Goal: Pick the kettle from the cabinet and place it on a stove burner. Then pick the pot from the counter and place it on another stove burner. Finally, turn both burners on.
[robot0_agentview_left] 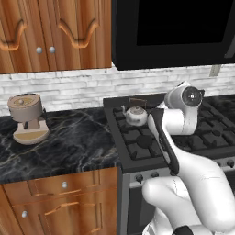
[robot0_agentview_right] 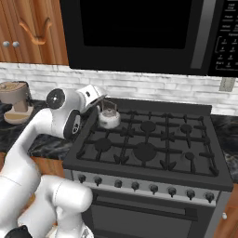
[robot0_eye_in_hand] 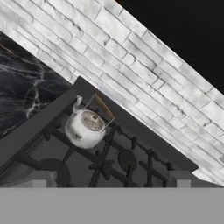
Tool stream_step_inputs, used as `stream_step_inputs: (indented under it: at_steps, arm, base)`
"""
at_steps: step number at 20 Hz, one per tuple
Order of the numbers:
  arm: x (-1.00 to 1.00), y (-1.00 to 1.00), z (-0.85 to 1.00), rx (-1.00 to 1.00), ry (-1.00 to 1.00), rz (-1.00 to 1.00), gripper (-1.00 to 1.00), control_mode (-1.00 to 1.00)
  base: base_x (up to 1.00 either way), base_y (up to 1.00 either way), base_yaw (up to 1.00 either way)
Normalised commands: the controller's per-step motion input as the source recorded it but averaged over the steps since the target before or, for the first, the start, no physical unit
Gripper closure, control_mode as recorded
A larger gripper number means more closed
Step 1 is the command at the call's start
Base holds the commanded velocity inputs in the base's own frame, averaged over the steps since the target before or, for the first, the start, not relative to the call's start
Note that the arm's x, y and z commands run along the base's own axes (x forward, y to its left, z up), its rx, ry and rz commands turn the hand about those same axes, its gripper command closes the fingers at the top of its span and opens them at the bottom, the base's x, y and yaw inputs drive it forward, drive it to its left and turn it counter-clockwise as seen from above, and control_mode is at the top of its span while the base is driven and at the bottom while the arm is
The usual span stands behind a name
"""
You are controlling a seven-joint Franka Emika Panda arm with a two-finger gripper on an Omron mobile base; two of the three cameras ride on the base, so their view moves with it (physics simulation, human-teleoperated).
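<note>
The gripper (robot0_agentview_right: 98, 95) hangs with its jaws spread wide and empty, raised just above and in front of the kettle (robot0_agentview_right: 109, 117), clear of its arched handle. The kettle stands upright on the rear-left stove burner (robot0_agentview_left: 136, 123), its spout pointing toward the tabletop (robot0_agentview_left: 69, 137); from the hand camera it sits squarely on the grate prongs, lid on. The first placement thus appears complete, and the step in hand is judged to be the turn toward the pot. No pot is visible on the stretch of black marble shown here, so the next move probably calls for lifting the arm away from the stove and driving or swinging toward wherever the pot rests, without clipping the kettle's handle.

Counts: one kettle; one coffee machine (robot0_agentview_left: 28, 118) on the tabletop left of the range; six burner caps on the range, five of them free; a row of silver knobs (robot0_agentview_right: 153, 189) along the front panel, about eight; two cabinet doors (robot0_agentview_left: 55, 32) above the tabletop.
</note>
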Motion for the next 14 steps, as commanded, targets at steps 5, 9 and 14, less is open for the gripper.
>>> stream_step_inputs:
  at_steps: [5, 9, 14]
  arm:
    - [-0.88, -0.33, 0.02, 0.03, 0.0, -0.01, -1.0, -1.0]
    - [-0.8, -0.41, 0.0, 0.08, -0.11, -0.07, -1.0, -1.0]
    - [-0.5, -0.29, 0.0, 0.02, -0.02, -0.06, -1.0, -1.0]
  base:
    - [0.0, 0.0, 0.0]
    - [0.0, 0.0, 0.0]
    - [0.0, 0.0, 0.0]
